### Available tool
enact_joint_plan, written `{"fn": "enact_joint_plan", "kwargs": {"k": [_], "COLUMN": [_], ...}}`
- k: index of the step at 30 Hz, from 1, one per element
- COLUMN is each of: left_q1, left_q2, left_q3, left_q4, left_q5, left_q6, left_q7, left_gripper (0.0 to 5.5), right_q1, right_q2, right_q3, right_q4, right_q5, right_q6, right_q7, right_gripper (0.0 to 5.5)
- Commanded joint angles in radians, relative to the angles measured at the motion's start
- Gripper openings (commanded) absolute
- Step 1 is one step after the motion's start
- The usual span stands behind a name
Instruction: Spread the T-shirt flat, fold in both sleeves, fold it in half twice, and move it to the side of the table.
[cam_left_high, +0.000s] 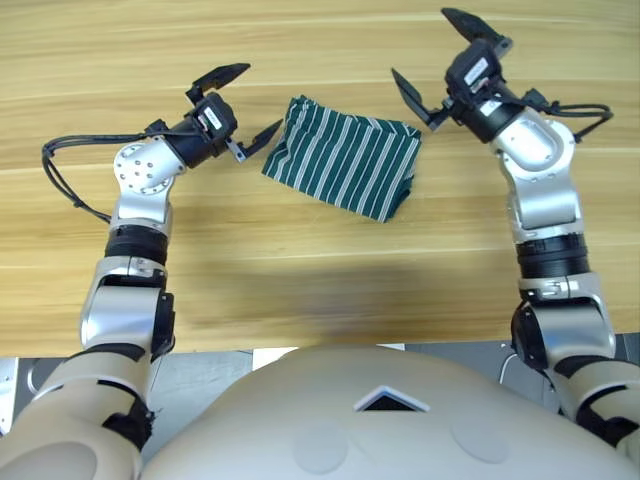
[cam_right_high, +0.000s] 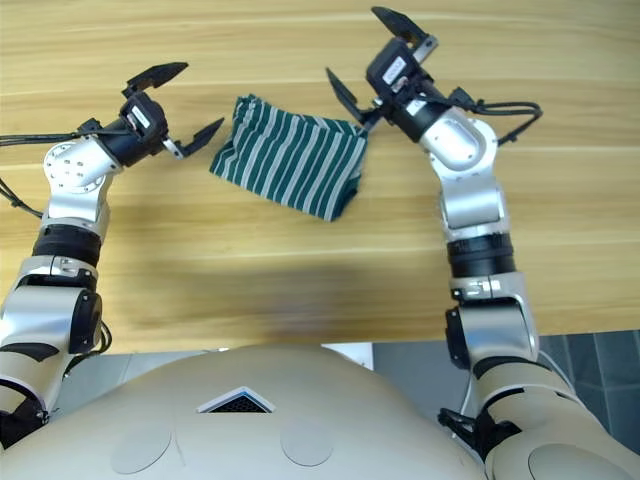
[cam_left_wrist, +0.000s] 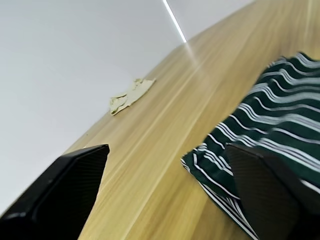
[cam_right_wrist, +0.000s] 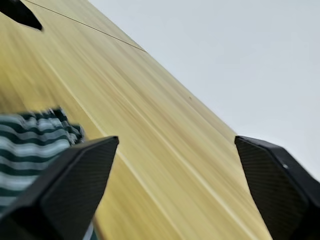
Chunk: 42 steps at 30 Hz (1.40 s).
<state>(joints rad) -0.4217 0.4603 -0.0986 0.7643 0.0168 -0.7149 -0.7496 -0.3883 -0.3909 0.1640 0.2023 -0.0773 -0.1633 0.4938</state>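
Note:
The T-shirt (cam_left_high: 345, 155), green with white stripes, lies folded into a small rectangle on the wooden table (cam_left_high: 300, 290), slightly askew. My left gripper (cam_left_high: 262, 97) hovers just left of the shirt's left edge, open and holding nothing, its lower finger close to the cloth. My right gripper (cam_left_high: 420, 45) is raised off the shirt's far right corner, open and empty. In the left wrist view the striped shirt (cam_left_wrist: 270, 115) lies partly behind one dark finger (cam_left_wrist: 270, 190). The right wrist view shows the shirt's edge (cam_right_wrist: 30, 145) beside one finger (cam_right_wrist: 70, 190).
A small pale crumpled scrap (cam_left_wrist: 131, 95) lies far off on the table near its edge. Bare wood surrounds the shirt on all sides. The table's near edge (cam_left_high: 200, 350) runs just in front of my torso.

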Motion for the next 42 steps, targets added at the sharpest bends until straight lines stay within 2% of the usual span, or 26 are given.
{"fn": "enact_joint_plan", "kwargs": {"k": [1, 4, 10, 18, 26, 42], "left_q1": [-0.020, -0.040, -0.042, -0.002, -0.017, -0.071], "left_q2": [0.008, 0.008, 0.033, 0.094, 0.099, 0.093], "left_q3": [-0.026, -0.059, -0.156, -0.298, -0.319, -0.356], "left_q4": [0.041, 0.089, 0.151, 0.120, 0.128, 0.266], "left_q5": [0.085, 0.175, 0.354, 0.514, 0.498, 0.498], "left_q6": [-0.014, -0.025, -0.037, -0.021, -0.006, 0.010], "left_q7": [0.068, 0.149, 0.267, 0.330, 0.383, 0.488], "left_gripper": [4.99, 5.39, 5.39, 5.39, 5.39, 5.39], "right_q1": [-0.103, -0.167, -0.303, -0.447, -0.480, -0.524], "right_q2": [0.085, 0.167, 0.302, 0.395, 0.402, 0.284], "right_q3": [0.086, 0.160, 0.211, 0.209, 0.164, -0.043], "right_q4": [0.088, 0.198, 0.482, 0.865, 1.077, 1.133], "right_q5": [-0.084, -0.145, -0.205, -0.253, -0.260, -0.180], "right_q6": [0.002, -0.018, -0.073, -0.136, -0.138, -0.120], "right_q7": [-0.028, -0.051, -0.130, -0.249, -0.328, -0.468], "right_gripper": [5.08, 5.40, 5.40, 5.40, 5.40, 5.40]}}
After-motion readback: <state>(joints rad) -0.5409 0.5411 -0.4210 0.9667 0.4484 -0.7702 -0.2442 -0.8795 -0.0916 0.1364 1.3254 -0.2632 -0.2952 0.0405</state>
